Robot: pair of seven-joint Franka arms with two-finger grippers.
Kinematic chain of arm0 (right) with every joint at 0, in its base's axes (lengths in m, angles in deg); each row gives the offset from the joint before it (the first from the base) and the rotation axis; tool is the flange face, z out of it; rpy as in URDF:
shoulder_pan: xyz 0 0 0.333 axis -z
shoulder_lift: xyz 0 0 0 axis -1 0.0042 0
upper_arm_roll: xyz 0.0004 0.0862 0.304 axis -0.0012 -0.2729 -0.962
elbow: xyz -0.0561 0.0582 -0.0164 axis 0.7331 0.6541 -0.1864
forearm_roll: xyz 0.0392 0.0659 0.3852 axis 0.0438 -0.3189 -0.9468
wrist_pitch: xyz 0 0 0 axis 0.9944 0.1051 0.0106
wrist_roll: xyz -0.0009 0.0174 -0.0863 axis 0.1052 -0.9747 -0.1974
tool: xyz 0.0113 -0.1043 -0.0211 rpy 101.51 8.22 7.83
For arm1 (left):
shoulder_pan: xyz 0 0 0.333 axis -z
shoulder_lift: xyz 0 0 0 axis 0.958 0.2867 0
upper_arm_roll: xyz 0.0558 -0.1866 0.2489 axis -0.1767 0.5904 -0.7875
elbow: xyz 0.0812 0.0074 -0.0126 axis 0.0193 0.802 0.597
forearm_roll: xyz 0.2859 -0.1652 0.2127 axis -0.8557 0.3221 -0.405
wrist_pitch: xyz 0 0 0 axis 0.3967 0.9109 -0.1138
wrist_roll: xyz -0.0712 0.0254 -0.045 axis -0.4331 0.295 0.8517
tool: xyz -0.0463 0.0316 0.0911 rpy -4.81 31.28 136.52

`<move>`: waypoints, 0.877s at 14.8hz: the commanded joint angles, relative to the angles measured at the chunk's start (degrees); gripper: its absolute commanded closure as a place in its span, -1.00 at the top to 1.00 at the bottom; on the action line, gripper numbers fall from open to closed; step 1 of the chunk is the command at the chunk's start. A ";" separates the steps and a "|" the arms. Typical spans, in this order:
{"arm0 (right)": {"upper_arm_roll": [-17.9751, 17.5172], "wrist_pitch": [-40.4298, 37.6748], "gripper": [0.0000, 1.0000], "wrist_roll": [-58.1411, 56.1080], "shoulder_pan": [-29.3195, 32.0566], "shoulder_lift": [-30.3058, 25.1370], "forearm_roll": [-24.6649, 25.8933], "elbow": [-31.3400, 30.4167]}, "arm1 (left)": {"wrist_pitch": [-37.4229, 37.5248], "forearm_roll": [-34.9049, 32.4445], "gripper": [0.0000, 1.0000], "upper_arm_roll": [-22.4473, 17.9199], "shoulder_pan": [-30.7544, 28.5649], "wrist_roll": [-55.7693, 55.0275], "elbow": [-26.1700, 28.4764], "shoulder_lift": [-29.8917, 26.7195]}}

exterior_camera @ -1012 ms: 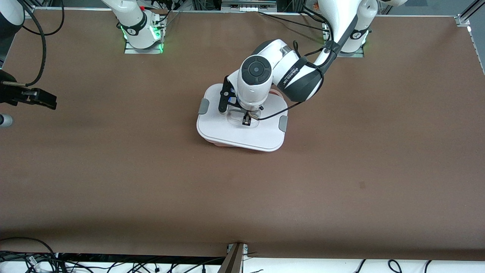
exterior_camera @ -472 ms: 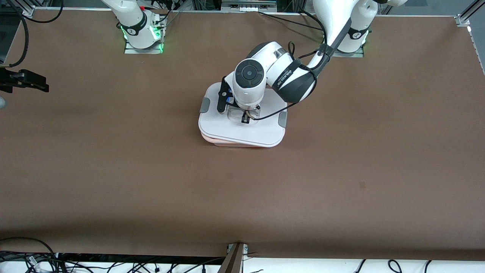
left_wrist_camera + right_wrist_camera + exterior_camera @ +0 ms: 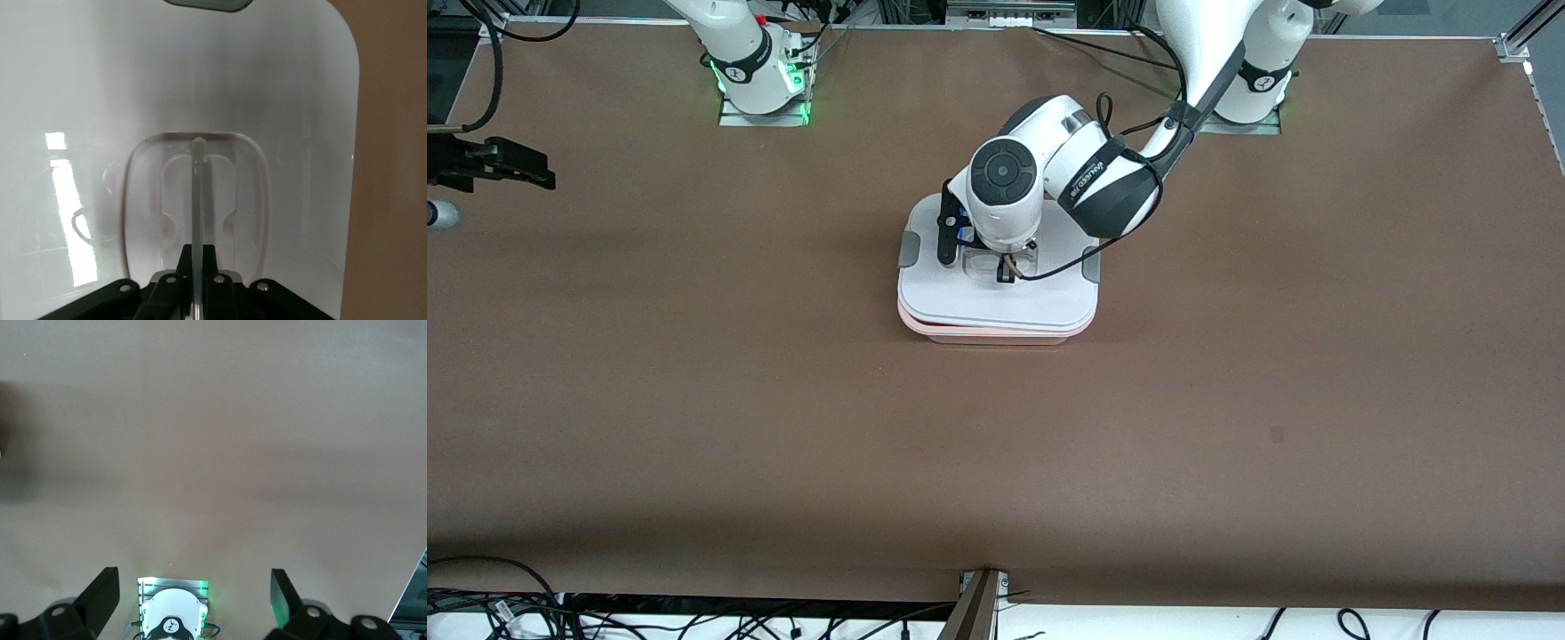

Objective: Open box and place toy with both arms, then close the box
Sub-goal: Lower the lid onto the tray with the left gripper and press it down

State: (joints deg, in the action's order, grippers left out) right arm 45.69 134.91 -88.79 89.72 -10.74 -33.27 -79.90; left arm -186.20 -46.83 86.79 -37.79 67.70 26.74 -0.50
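The box stands mid-table. Its white lid (image 3: pixel 996 298) lies flat over the pale pink base (image 3: pixel 996 334), nearly lined up, with the base showing as a strip along the lid's nearer edge. My left gripper (image 3: pixel 1005 272) is over the lid's middle, shut on the clear handle (image 3: pixel 198 193); its black fingers (image 3: pixel 215 261) pinch the handle's bar. My right gripper (image 3: pixel 534 171) hangs open and empty over the right arm's end of the table; its fingers (image 3: pixel 100 590) stand wide apart. The pink toy is hidden from every view.
Grey clips (image 3: pixel 908 249) (image 3: pixel 1090 265) sit at the lid's two ends. The right arm's base (image 3: pixel 173 617), lit green, shows under the right gripper. A cable loops from the left wrist over the lid. Bare brown table (image 3: pixel 996 462) surrounds the box.
The left gripper has brought the skewed lid down and turned it square over the pink base. The right gripper has drawn back toward the robots' side.
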 commanded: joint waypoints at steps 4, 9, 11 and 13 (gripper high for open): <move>0.65 0.52 1.00 0.15 -0.75 -0.27 -1.54 -1.22 | 1.01 -0.82 -1.00 -0.98 0.84 -3.79 -0.80 0.25; 0.38 1.13 1.00 -0.38 -0.93 0.17 -1.54 -1.04 | -0.30 -0.64 -1.00 -1.06 1.01 -3.88 -1.24 1.48; 0.47 1.40 1.00 -0.29 -0.84 0.17 -1.46 -0.60 | -1.45 -0.55 -1.00 -1.06 1.01 -3.96 -1.24 1.57; 0.38 1.75 1.00 -0.55 -0.84 0.61 -1.46 -0.25 | -2.41 -0.64 -1.00 -1.24 1.01 -4.14 -1.32 1.57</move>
State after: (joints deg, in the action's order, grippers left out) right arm 45.66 136.03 -88.80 89.23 -10.12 -33.84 -80.35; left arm -187.15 -46.83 86.51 -37.73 64.46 26.59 -0.03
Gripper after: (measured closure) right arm 0.000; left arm 0.925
